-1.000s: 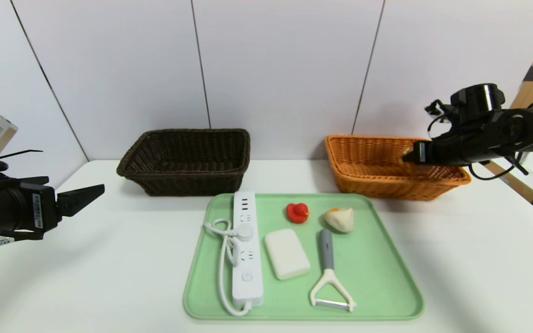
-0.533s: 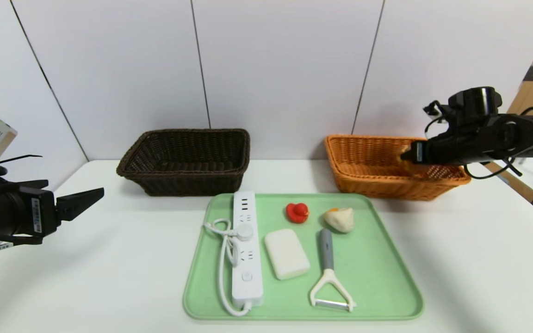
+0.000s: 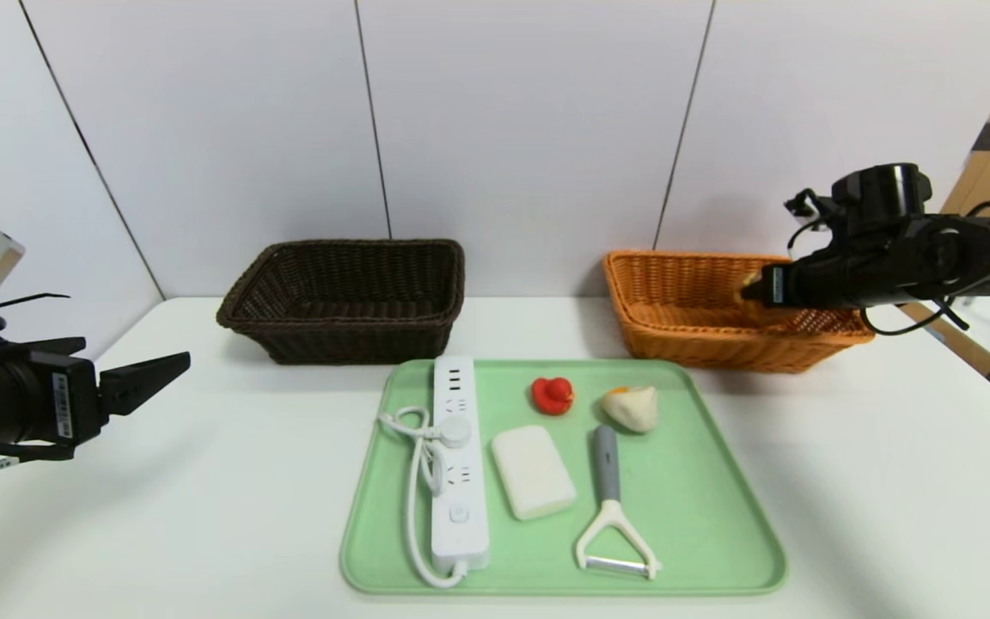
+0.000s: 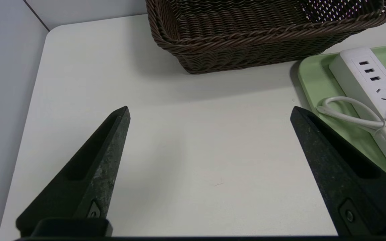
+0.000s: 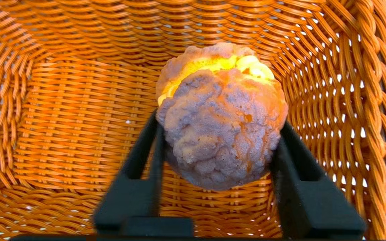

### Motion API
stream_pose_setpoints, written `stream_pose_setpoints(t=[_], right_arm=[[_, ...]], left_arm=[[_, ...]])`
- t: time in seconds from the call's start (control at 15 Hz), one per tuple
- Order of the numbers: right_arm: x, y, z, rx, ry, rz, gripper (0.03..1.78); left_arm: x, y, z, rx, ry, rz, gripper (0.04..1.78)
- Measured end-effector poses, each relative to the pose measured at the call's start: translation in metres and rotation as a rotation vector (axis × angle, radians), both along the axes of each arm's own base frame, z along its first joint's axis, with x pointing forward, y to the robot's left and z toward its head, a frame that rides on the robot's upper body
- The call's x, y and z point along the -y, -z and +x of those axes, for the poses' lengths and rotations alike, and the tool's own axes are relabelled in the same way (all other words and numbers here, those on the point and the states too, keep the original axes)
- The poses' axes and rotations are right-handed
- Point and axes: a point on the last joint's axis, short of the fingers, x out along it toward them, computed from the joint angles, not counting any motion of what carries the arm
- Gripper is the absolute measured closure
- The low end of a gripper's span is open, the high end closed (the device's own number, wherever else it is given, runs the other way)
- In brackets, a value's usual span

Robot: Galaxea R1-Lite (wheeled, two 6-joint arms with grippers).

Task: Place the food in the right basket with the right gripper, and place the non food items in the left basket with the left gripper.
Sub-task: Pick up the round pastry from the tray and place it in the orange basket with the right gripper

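Note:
My right gripper [image 3: 753,288] hangs over the inside of the orange basket [image 3: 675,331] at the back right. It is opening around a cream puff [image 5: 219,117], a bumpy bun with yellow filling, held above the basket floor [image 5: 79,117]. My left gripper [image 3: 164,370] is open and empty over the bare table at the left, near the dark brown basket [image 3: 349,297]. On the green tray [image 3: 718,533] lie a white power strip [image 3: 458,464], a red rubber duck [image 3: 553,394], a white soap bar [image 3: 533,472], a pale bun [image 3: 631,407] and a peeler [image 3: 611,507].
The brown basket [image 4: 263,30] is empty. The power strip [image 4: 367,77] and its cord lie at the tray's left edge, close to my left gripper [image 4: 209,113]. White wall panels stand right behind both baskets.
My right gripper has stayed almost still over the orange basket with the cream puff. The left arm has stayed almost still.

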Motion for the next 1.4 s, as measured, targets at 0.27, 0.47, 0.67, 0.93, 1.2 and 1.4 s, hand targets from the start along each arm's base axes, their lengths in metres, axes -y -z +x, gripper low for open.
stream_pose_setpoints(t=[0.27, 0.47, 0.67, 0.93, 1.2, 1.4], right_arm=[[0.0, 0.0, 0.001, 0.046, 0.001, -0.002, 0.54], [0.001, 0.003, -0.003, 0.034, 0.002, 0.0, 0.4], [0.0, 0.002, -0.005, 0.032, 0.002, 0.0, 0.31], [-0.006, -0.016, -0.014, 0.07, -0.007, 0.011, 0.22], [-0.042, -0.059, -0.044, 0.139, -0.069, 0.069, 0.17], [-0.086, -0.089, -0.084, 0.13, -0.174, 0.132, 0.15]], left_arm=[[0.0, 0.0, -0.001, 0.002, 0.0, 0.0, 0.13], [0.0, 0.001, -0.001, 0.0, -0.001, 0.0, 0.13], [0.0, 0.001, -0.002, -0.001, 0.0, 0.001, 0.13], [0.0, 0.001, -0.002, 0.002, 0.0, 0.0, 0.13], [0.0, 0.001, -0.003, 0.003, 0.002, 0.0, 0.13], [0.0, 0.002, -0.004, 0.001, 0.005, 0.005, 0.13]])
